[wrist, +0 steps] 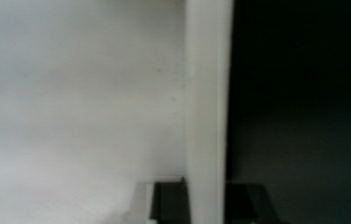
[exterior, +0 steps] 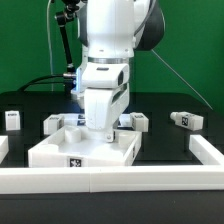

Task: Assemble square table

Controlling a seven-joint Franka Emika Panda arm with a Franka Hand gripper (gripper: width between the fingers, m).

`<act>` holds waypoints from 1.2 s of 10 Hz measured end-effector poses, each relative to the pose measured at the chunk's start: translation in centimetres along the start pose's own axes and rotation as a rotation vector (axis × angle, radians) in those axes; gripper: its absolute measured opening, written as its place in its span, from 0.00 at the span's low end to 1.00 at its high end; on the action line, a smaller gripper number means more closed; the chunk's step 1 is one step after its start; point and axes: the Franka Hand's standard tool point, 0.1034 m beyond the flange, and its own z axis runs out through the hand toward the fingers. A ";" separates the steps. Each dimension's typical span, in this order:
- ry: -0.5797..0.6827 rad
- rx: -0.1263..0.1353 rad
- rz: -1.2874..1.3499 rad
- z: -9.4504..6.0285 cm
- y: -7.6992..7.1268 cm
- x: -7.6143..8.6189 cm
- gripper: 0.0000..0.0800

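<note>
The square table's white slab [exterior: 85,148] lies flat in the middle of the black surface, with a tag on its near edge [exterior: 75,160]. My gripper [exterior: 100,128] is down at the slab's far side. In the wrist view its two dark fingers [wrist: 174,203] stand on either side of the slab's raised rim [wrist: 207,90]. The gripper [wrist: 209,197] is shut on that rim. White slab surface [wrist: 74,100] fills one side of the rim and black table the other. Small white tagged legs lie around the slab: one [exterior: 12,120], another [exterior: 52,123], a third [exterior: 184,118].
A further leg [exterior: 138,121] lies close behind the slab towards the exterior view's right. A long white rail [exterior: 110,178] borders the front of the black surface and turns back along the exterior view's right [exterior: 206,150]. Cables hang behind the arm.
</note>
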 end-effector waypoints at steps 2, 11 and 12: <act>0.000 0.000 0.000 0.0 0.0 0.0 0.07; -0.016 -0.005 -0.184 0.0 -0.5 1.4 0.07; -0.007 -0.014 -0.204 0.0 -0.5 2.3 0.07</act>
